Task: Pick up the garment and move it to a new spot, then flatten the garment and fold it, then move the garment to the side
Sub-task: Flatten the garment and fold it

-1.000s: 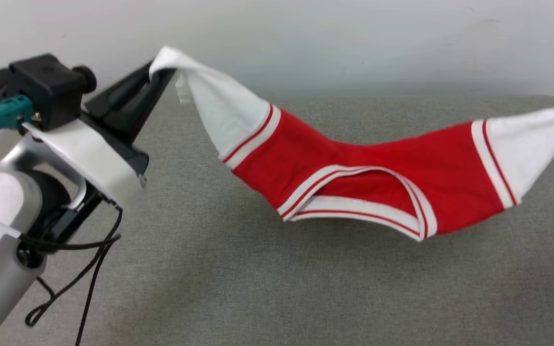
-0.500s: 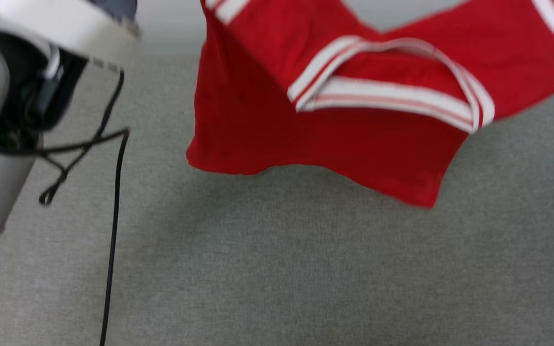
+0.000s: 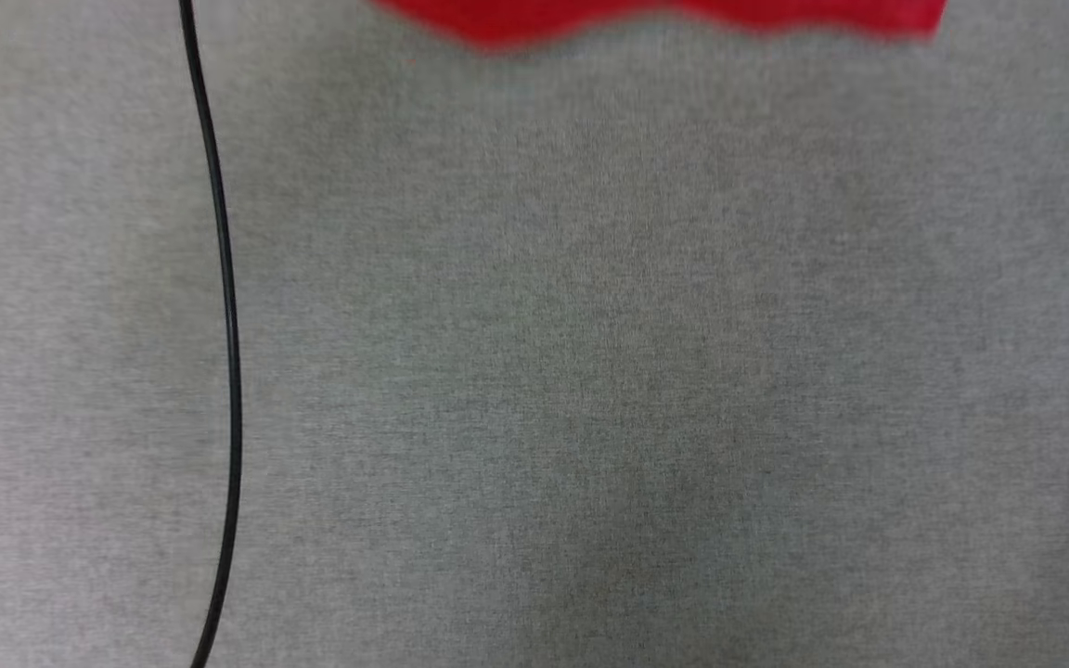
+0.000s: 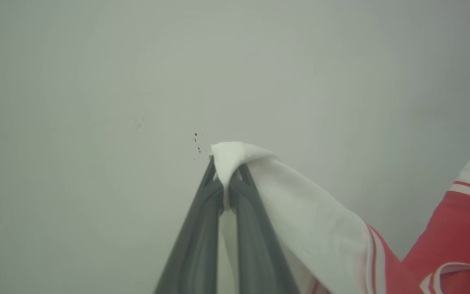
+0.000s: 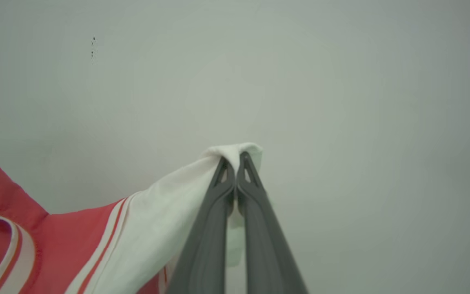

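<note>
The left hand (image 4: 226, 167) was clenched on the tip of one white short sleeve of the red jersey T-shirt with red-and-white stripe trim (image 4: 312, 228). A small fold of white cloth poked out above its two long dark fingers (image 4: 196, 245). The right hand (image 5: 235, 161) was likewise pinched shut on the tip of the other white sleeve, the cloth bunched over its fingertips. In both wrist views the sleeves ran down and away from the hands into striped trim and then red body cloth. The striped edge of the neck opening showed at the lower corners, all against a plain pale wall (image 4: 96, 81). The T-shirt hung in the air, strung between the two hands. In the head view its red lower hem (image 3: 664, 11), blurred, crossed the top edge beyond the grey fabric-covered tabletop (image 3: 590, 371); whether it touched that surface could not be told. A thin black cable (image 3: 230, 353) ran down the left of that view in front of the tabletop.
</note>
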You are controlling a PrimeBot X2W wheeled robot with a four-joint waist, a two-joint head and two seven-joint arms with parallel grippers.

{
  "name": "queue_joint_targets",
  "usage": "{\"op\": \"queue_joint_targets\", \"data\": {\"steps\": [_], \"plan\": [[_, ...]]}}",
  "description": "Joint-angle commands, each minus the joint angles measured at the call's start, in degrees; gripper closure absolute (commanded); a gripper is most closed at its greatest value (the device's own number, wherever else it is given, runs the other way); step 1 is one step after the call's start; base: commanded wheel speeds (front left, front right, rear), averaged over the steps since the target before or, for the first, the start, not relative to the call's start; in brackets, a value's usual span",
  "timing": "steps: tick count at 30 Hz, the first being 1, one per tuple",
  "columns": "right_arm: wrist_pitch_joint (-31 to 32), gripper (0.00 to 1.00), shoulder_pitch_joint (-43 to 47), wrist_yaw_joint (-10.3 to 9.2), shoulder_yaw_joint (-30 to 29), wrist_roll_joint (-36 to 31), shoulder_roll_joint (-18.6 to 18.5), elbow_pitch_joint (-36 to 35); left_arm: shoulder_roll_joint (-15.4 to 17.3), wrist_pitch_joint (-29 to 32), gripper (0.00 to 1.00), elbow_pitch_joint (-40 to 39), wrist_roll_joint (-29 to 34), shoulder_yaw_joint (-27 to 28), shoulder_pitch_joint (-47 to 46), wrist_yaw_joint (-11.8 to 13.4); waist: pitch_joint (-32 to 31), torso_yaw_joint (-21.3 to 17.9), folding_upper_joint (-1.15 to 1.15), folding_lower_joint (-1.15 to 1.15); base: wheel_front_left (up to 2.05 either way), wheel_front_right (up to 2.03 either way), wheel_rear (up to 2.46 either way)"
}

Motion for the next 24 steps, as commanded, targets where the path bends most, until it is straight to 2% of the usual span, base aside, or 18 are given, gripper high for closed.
{"op": "queue_joint_targets", "data": {"steps": [1, 5, 11, 17, 21, 24], "plan": [[-1.69, 1.0, -5.12, -0.08, 0.97, -1.29, 0.83, 3.45, -1.08, -1.27, 1.0, 3.26, 0.84, 0.35, -3.76, -0.49, 3.69, -0.56, 0.0, -0.02, 0.0, 0.0, 0.0], [-4.95, 1.0, -12.7, -0.08, 2.98, -3.28, 1.99, 9.9, -2.58, -3.34, 1.0, 9.37, 1.68, 0.47, -9.21, -1.15, 5.46, -0.86, 0.0, -0.02, 0.0, 0.0, 0.0], [-9.5, 1.0, -18.16, -0.08, 6.05, -3.76, 3.67, 17.83, -4.16, -5.68, 1.0, 17.17, 1.97, 0.61, -13.57, -2.59, 7.37, -0.98, 0.0, -0.02, 0.0, 0.0, 0.0], [-13.35, 1.0, -17.29, -0.08, 8.59, -2.3, 4.2, 23.19, -5.04, -7.48, 1.0, 21.76, 1.53, 0.63, -12.29, -4.17, 7.92, -0.88, 0.0, -0.02, 0.0, 0.0, 0.0], [-17.16, 1.0, -13.37, -0.09, 11.33, -0.2, 5.45, 26.22, -5.92, -8.38, 1.0, 22.99, 1.56, 1.1, -6.67, -4.94, 6.93, -0.84, 0.0, -0.02, 0.0, 0.0, 0.0], [-20.16, 1.0, -9.39, -0.08, 13.26, 1.76, 6.43, 26.88, -5.78, -8.59, 1.0, 20.77, 2.33, 2.66, -1.42, -4.9, 5.66, -1.11, 0.0, -0.02, 0.0, 0.0, 0.0]]}}
